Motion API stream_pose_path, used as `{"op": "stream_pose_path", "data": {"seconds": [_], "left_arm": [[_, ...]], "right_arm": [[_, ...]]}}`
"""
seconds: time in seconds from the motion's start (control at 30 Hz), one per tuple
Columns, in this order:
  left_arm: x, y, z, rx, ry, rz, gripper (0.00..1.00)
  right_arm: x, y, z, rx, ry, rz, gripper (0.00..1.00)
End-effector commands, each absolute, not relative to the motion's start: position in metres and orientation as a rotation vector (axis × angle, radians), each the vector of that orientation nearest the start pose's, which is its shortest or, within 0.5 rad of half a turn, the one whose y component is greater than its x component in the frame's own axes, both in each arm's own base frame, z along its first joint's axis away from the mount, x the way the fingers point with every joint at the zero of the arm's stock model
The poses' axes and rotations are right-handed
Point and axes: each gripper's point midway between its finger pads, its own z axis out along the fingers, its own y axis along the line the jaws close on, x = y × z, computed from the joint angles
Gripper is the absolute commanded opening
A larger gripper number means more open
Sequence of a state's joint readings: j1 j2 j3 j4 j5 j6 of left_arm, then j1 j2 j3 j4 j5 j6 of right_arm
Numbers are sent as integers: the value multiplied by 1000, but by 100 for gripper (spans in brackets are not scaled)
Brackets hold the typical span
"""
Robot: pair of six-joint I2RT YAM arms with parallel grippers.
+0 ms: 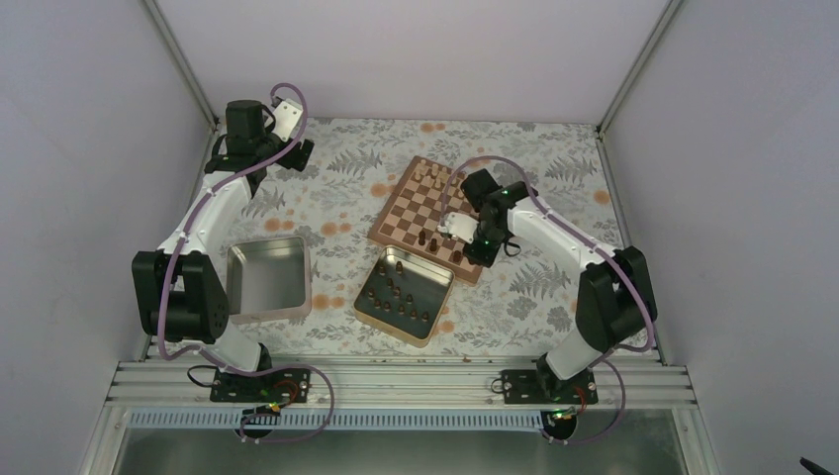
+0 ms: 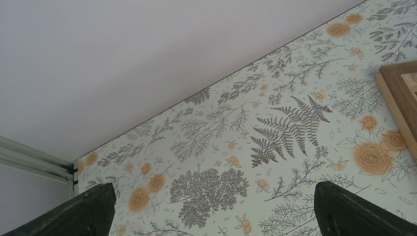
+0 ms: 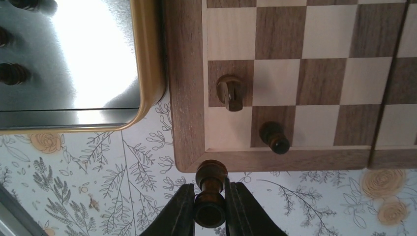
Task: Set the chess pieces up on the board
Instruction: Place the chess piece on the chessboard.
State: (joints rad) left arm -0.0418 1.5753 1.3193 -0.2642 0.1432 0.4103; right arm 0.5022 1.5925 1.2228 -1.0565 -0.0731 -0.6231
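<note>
The board lies at the table's middle, tan and dark brown squares with a brown border. My right gripper is shut on a dark brown chess piece, held upright just off the board's near right corner. In the top view this gripper hangs at that corner. Two dark pieces stand on squares close to the corner. More dark pieces sit in a gold-rimmed tin. My left gripper is open and empty, over the cloth at the far left.
An empty square metal tin sits left of the tin of pieces. Pale tan chessmen stand along the board's far side. The gold tin's corner lies beside the board's border. Enclosure walls close in the back and both sides.
</note>
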Motion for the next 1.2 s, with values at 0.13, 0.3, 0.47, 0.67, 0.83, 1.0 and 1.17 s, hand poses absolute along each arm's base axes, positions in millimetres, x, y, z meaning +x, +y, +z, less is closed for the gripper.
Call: {"op": "stream_pose_path", "data": {"seconds": [0.13, 0.3, 0.47, 0.67, 0.83, 1.0, 1.17], "left_arm": [[483, -48, 270, 553, 1968, 67, 100], [483, -47, 268, 552, 1971, 70, 100], [483, -47, 268, 551, 1972, 72, 100], [484, -47, 267, 551, 1975, 74, 100], [484, -47, 267, 553, 1976, 69, 100], [484, -47, 266, 554, 1977, 68, 100], [484, -48, 267, 556, 1975, 68, 100]], "right_arm": [[277, 164, 73, -1594, 2529, 155, 16], [282, 166, 64, -1601, 2534, 176, 15], [284, 169, 62, -1607, 2532, 193, 15], [285, 169, 60, -1609, 2533, 195, 15], [285, 166, 58, -1605, 2541, 189, 16], [286, 165, 56, -1604, 2544, 188, 16], [287, 166, 60, -1601, 2536, 192, 20]]}}
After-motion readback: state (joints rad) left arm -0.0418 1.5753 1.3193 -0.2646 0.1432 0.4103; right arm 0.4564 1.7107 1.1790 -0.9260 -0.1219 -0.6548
